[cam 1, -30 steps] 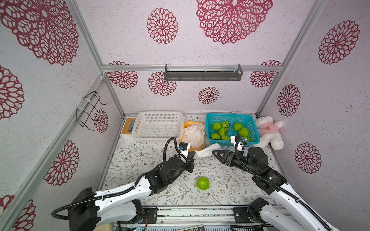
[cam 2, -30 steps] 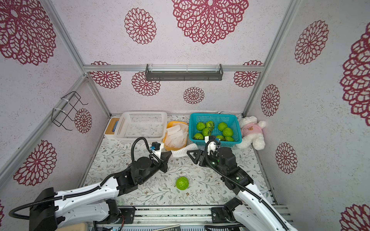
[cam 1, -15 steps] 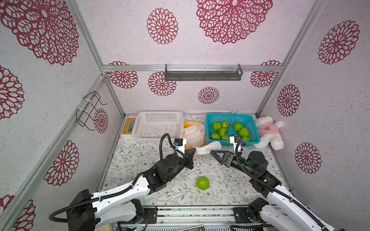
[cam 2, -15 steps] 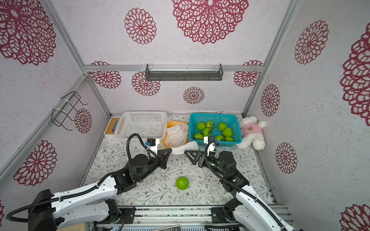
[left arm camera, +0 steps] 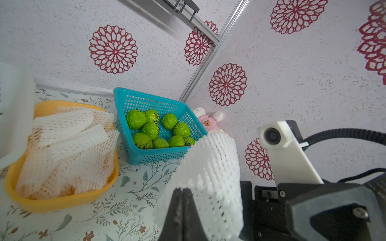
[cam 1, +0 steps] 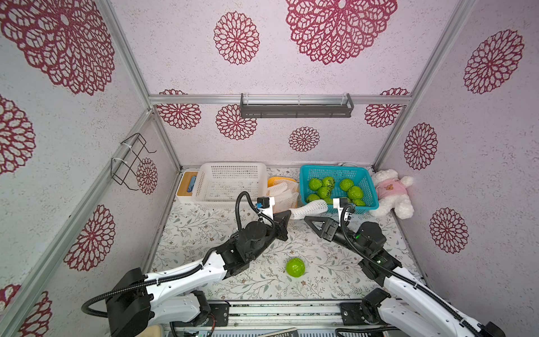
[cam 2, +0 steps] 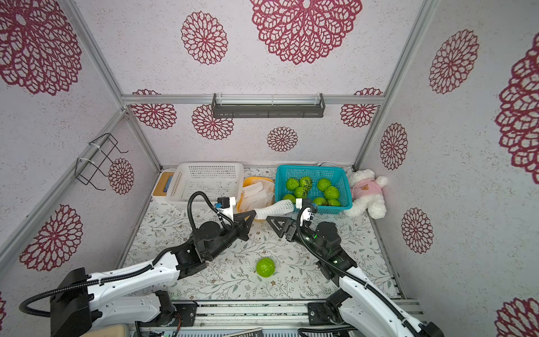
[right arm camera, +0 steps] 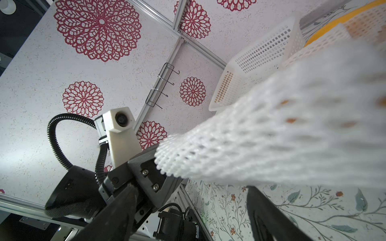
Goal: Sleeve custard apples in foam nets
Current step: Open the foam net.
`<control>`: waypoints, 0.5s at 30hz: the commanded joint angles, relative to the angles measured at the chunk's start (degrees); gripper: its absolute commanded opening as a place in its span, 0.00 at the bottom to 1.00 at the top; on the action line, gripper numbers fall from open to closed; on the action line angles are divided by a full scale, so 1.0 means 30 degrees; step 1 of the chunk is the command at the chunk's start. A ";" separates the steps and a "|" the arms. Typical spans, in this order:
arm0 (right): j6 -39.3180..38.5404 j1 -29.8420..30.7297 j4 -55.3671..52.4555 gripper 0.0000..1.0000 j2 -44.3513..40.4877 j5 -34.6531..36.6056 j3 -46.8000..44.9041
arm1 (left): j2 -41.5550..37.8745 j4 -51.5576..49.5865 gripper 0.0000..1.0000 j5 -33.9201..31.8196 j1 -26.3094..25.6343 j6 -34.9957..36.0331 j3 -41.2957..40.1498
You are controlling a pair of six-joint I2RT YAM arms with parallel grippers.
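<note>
Clamps left fingers shut on one end of the foam net, raised off the counter; leaves the custard apple bare nearer the front; spreads right fingers wider than a second ago, gripping nothing, likely ready to open the net's mouth.

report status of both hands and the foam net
Left hand shut on white foam mesh net sleeve. Right hand open beside it, not gripping. Bumpy green custard apple loose on floral table, unsleeved. Teal plastic basket close behind net.
</note>
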 commanded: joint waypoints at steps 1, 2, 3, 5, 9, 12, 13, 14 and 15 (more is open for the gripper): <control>0.0074 0.0106 0.1738 0.86 0.0219 0.0648 0.0141 | 0.0343 0.1104 0.00 -0.0314 0.0079 -0.0546 0.0662; 0.0019 0.0106 0.1888 0.86 0.0321 0.0799 0.0148 | 0.0444 0.1268 0.00 -0.0234 0.0077 -0.0578 0.0714; -0.0124 0.0106 0.2030 0.86 0.0388 0.0912 0.0133 | 0.0504 0.1331 0.00 -0.0197 0.0094 -0.0606 0.0784; -0.0300 0.0106 0.2011 0.86 0.0480 0.1340 0.0162 | 0.0593 0.1422 0.00 -0.0149 0.0079 -0.0680 0.0891; -0.0309 0.0091 0.2491 0.85 0.0733 0.1943 0.0133 | 0.0710 0.1612 0.00 0.0005 0.0079 -0.0942 0.0932; -0.0179 0.0076 0.3513 0.81 0.1325 0.1995 0.0129 | 0.0956 0.1990 0.00 0.0315 0.0079 -0.1352 0.0928; -0.0137 0.0076 0.3859 0.78 0.1600 0.1966 0.0183 | 0.1073 0.2159 0.00 0.0502 0.0079 -0.1519 0.0935; -0.0066 0.0076 0.4238 0.76 0.1876 0.1871 0.0241 | 0.1199 0.2307 0.00 0.0655 0.0075 -0.1633 0.0961; -0.0004 0.0076 0.4553 0.74 0.2112 0.1779 0.0292 | 0.1280 0.2363 0.00 0.0754 0.0050 -0.1731 0.0961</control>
